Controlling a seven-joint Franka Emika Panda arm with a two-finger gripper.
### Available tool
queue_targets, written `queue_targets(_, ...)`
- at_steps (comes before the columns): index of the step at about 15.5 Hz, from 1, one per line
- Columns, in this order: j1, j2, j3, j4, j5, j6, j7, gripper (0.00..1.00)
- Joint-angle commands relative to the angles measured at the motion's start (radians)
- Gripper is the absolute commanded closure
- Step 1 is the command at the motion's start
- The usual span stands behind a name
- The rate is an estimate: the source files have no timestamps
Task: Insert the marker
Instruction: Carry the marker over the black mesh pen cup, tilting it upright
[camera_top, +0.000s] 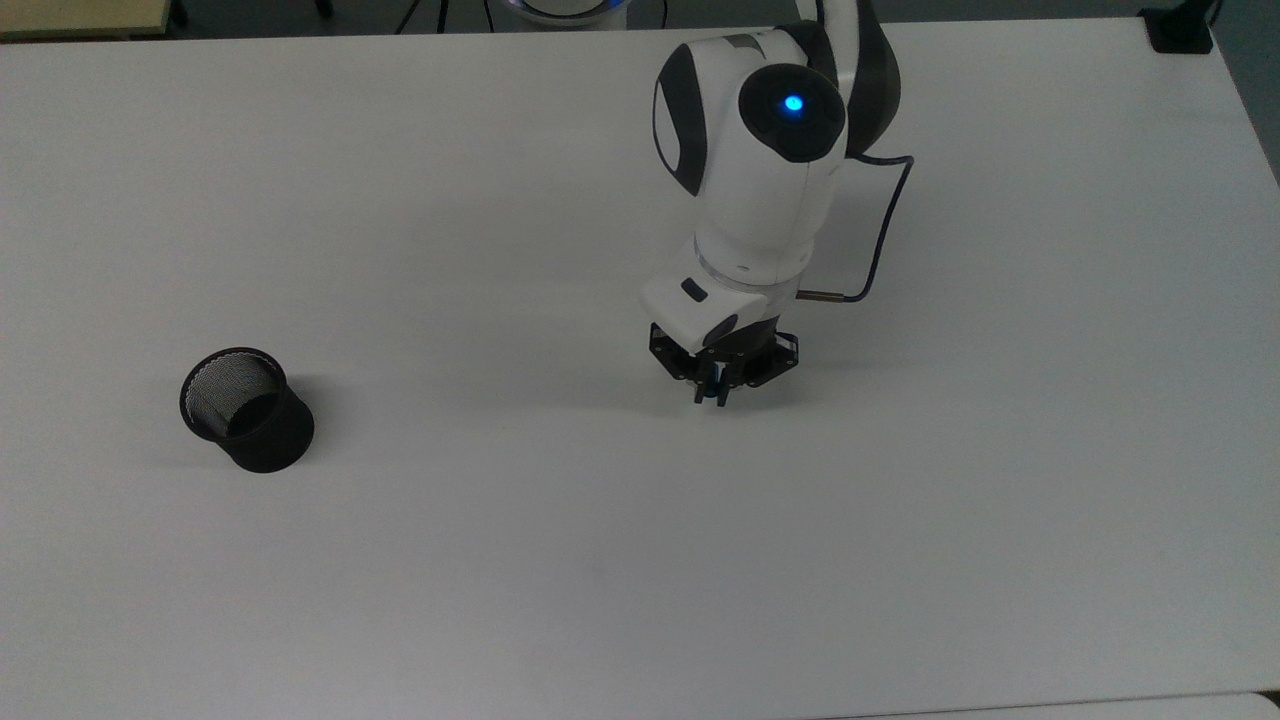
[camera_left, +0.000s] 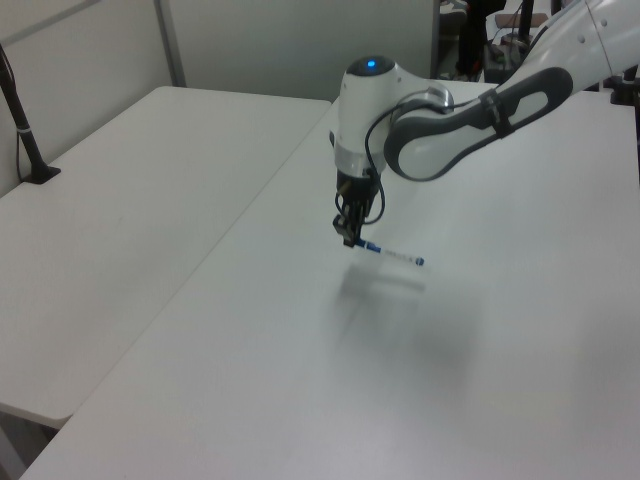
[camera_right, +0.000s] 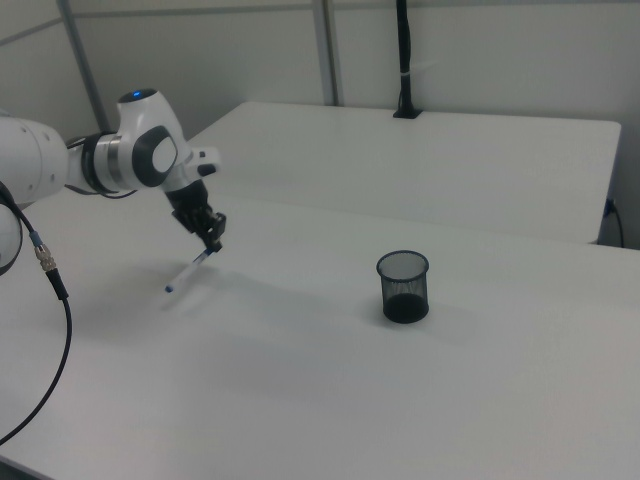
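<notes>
In the top view, the black mesh cup (camera_top: 246, 408) stands upright toward the top view's left, on the white table (camera_top: 500, 560), its open mouth showing the mesh wall inside. Well apart from it, toward the top view's right of centre, the white Franka arm (camera_top: 760, 170) reaches down over the table, a blue light on its upper joint and a dark cable looping beside its wrist. The hand (camera_top: 711, 392) points downward at the arm's end, fingers drawn narrow around a blue bit of the marker (camera_top: 712, 386).

In the left view, the hand (camera_left: 349, 236) pinches the marker (camera_left: 392, 253) at its blue-capped end. The white barrel slants away toward the left view's right and slightly downward, ending in a small blue tip. The marker hangs clear of the table (camera_left: 250, 380), with a faint shadow on the surface below it.

In the right view, the arm enters from the right view's left, and the hand (camera_right: 211, 238) grips the upper end of the marker (camera_right: 190, 271), which tilts down toward the right view's left, its blue tip lowest and off the table (camera_right: 320, 400). The mesh cup (camera_right: 403, 286) stands upright to the right view's right, well apart from the marker. A black post rises at the far edge of the neighbouring table.
</notes>
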Motion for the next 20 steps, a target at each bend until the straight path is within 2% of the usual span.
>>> queue_targets(1, -0.055, -0.044, 0.000, 0.012, -0.076, 0.019, 0.012, 0.97)
queue_targets(8, -0.206, -0.160, 0.001, 0.007, -0.116, 0.201, 0.016, 0.97)
queue_targets(13, -0.315, -0.235, -0.009, -0.073, -0.118, 0.443, 0.018, 0.97)
queue_targets(17, -0.342, -0.260, -0.071, -0.126, -0.115, 0.646, 0.050, 0.97)
queue_targets(20, -0.344, -0.260, -0.126, -0.140, -0.115, 0.729, 0.056, 0.97)
